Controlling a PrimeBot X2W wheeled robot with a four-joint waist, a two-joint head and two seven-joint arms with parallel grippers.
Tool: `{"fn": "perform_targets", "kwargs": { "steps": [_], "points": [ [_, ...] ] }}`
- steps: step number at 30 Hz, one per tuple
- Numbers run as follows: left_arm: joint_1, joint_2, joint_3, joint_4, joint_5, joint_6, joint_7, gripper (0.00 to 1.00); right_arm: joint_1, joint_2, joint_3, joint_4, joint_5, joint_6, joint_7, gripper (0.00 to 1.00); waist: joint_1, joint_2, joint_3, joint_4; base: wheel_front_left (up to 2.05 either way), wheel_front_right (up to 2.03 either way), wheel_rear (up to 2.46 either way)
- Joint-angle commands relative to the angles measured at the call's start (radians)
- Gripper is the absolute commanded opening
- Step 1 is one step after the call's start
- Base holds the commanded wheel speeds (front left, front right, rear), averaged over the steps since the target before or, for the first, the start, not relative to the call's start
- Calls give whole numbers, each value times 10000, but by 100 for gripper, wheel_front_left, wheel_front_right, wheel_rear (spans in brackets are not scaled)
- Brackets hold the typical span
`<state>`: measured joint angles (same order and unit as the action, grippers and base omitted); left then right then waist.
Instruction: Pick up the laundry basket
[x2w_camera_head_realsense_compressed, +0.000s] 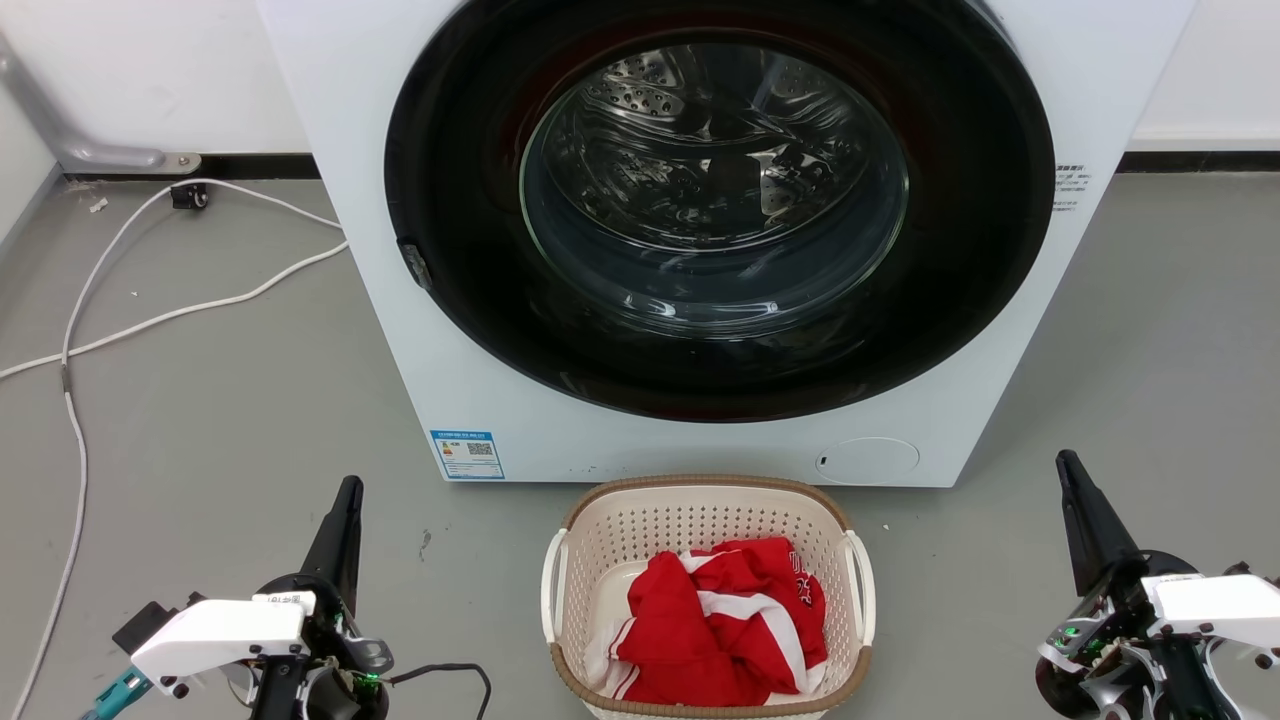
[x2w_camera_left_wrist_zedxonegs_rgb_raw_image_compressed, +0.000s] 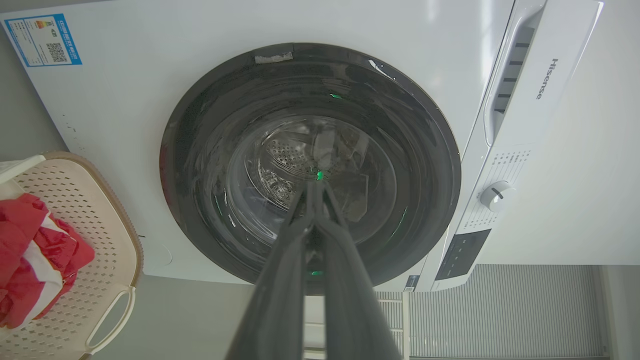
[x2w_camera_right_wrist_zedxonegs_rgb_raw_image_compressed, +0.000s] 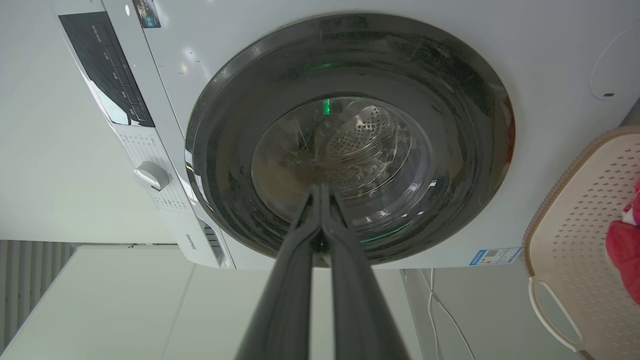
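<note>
**Basket untouched, both tools closed**

The laundry basket (x2w_camera_head_realsense_compressed: 640, 535) sits on the floor just in front of the washing machine (x2w_camera_head_realsense_compressed: 400, 330), between the arms, with a red garment (x2w_camera_head_realsense_compressed: 720, 620) heaped inside. The left tool (x2w_camera_head_realsense_compressed: 349, 495) and right tool (x2w_camera_head_realsense_compressed: 1068, 470) stand well apart from it, fingers pressed together, empty. A poor hold on a thin white handle (x2w_camera_head_realsense_compressed: 549, 585), or an uneven lift, could tip the basket or knock the machine.

Bright, even light; wide-angle edge distortion
</note>
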<state>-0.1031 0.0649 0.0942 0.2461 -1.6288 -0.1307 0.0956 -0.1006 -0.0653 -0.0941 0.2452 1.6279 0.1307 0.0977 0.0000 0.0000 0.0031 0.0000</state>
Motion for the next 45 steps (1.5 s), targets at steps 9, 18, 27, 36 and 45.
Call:
{"fn": "perform_targets", "kwargs": {
  "steps": [9, 18, 27, 36, 45],
  "points": [
    [-79, -8, 33, 7, 62, 1, 59, 0, -120, 25, -45, 15, -70, 0, 48, 0, 0, 0, 0, 0, 0, 0, 0],
    [-82, -24, 56, 9, 86, 1, 78, 0, -121, 42, -65, 16, -92, 0, 53, 0, 0, 0, 0, 0, 0, 0, 0],
    [-5, -40, 58, 2, 66, 0, 69, 100, -12, 37, -69, 1, -59, 0, 43, 100, 0, 0, 0, 0, 0, 0, 0],
    [22, -78, -386, -181, 228, 0, -398, 100, 298, 65, 242, -262, -400, 0, -432, 100, 0, 0, 1, 6, 0, 0, 0],
    [-61, -82, -535, -663, 1845, 0, -806, 100, 493, 75, 209, -804, -2332, 0, -833, 100, 0, 0, 3, 11, 0, 0, 0]
  ]
}}
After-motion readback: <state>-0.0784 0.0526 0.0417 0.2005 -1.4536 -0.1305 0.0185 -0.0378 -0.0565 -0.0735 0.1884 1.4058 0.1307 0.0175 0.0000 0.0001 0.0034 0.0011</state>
